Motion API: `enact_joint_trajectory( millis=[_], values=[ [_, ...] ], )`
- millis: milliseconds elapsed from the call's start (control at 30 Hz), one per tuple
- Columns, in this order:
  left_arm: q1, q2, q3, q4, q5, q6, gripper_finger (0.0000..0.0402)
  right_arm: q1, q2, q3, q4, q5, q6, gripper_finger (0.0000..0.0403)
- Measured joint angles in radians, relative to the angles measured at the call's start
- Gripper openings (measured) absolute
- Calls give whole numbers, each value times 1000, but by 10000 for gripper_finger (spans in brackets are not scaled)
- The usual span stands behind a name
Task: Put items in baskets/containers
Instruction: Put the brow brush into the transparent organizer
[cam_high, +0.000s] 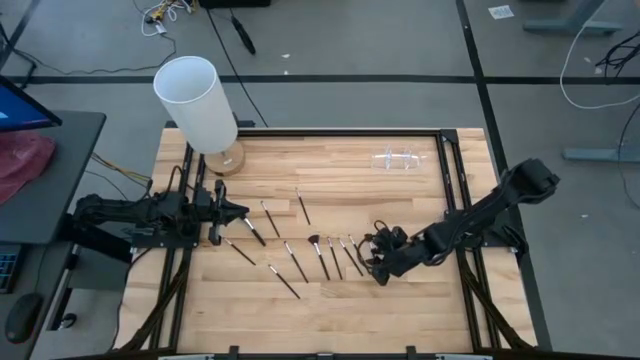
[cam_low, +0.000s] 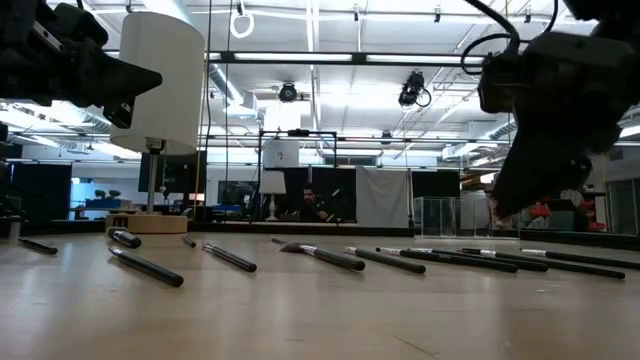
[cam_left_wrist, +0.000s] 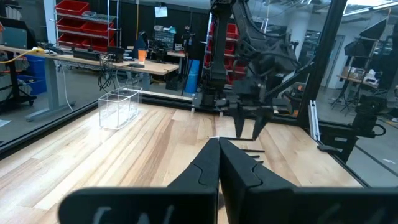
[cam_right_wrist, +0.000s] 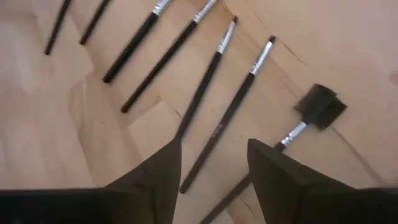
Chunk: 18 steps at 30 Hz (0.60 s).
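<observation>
My right gripper (cam_right_wrist: 211, 168), open and empty, straddles two brushes (cam_right_wrist: 221, 121); closing may pinch both, seemingly.

Right wrist view: four brushes (cam_right_wrist: 78, 23) run off the frame edge, bristle ends unseen. Comb-headed brush (cam_right_wrist: 317, 109) has its handle hidden behind the right tool (cam_right_wrist: 214, 180) finger. Low view: clear holder (cam_low: 437, 216) faint against the room behind, contents unreadable. High view: brush tips too small to type.
</observation>
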Motion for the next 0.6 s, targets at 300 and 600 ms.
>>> enact_joint_trajectory(
  millis=[300, 600],
  values=[
    [0, 0, 0, 0, 0, 0, 5, -37, 5, -6, -30, 27, 41, 155],
    [0, 0, 0, 0, 0, 0, 5, -91, 5, -17, -49, 20, 31, 211]
  ],
)
